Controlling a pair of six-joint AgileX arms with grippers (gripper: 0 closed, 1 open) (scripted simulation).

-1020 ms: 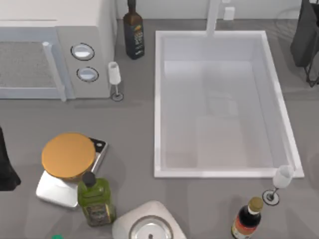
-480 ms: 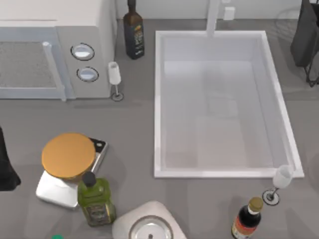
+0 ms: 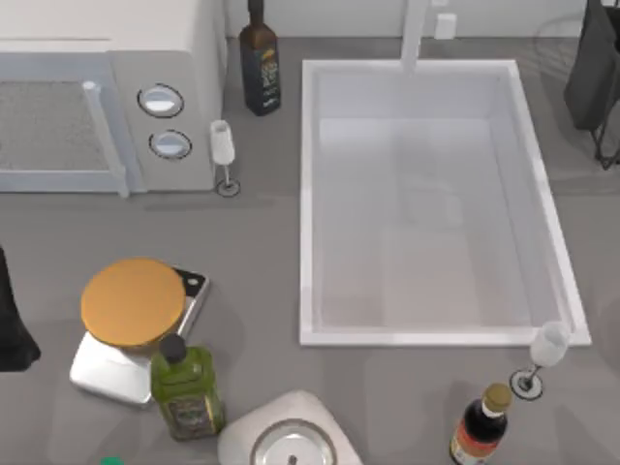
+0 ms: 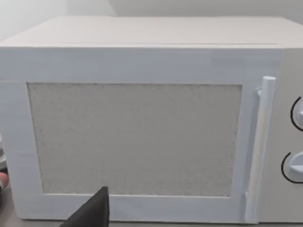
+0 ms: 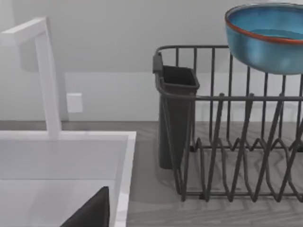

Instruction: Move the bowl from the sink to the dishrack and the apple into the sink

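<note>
The blue bowl (image 5: 267,38) with its reddish rim shows at the top of the dark wire dishrack (image 5: 236,142); I cannot tell whether it rests on the wires. The white sink (image 3: 310,194) holds nothing, and its rim (image 5: 66,137) lies beside the rack. The apple is out of view. My right gripper (image 5: 92,213) is low beside the sink, well short of the rack. My left gripper (image 4: 92,213) faces the microwave door, and the left arm (image 3: 10,325) stays at the table's left edge.
A white microwave (image 3: 107,107) stands at the back left, with a dark bottle (image 3: 259,63) and a wine glass (image 3: 223,145) beside it. At the front are an orange-lidded container (image 3: 133,302) on a scale, a green bottle (image 3: 184,387), a brown bottle (image 3: 480,426) and another glass (image 3: 547,349).
</note>
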